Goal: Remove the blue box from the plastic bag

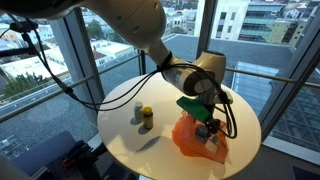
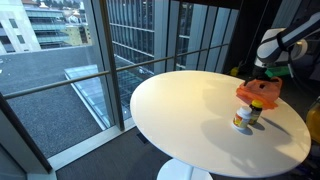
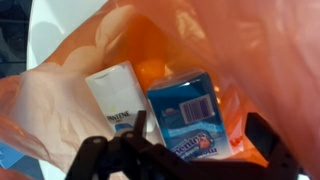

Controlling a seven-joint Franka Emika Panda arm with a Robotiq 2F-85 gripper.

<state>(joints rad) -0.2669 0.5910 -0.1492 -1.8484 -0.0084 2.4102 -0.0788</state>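
In the wrist view a blue box (image 3: 185,110) with a barcode and printed label lies inside the orange plastic bag (image 3: 250,50), next to a white box (image 3: 115,95). My gripper (image 3: 198,135) is open, and its dark fingers straddle the blue box; the right finger stands apart from it. In both exterior views the gripper (image 1: 207,124) (image 2: 266,80) reaches down into the mouth of the orange bag (image 1: 188,140) (image 2: 258,96) on the round white table (image 1: 125,145) (image 2: 190,110). The blue box can be made out in one of the exterior views.
A small jar with a yellow lid (image 1: 146,119) (image 2: 243,118) stands on the table beside the bag. Tall windows with a railing (image 1: 60,60) surround the table, and the bag sits near the table's edge.
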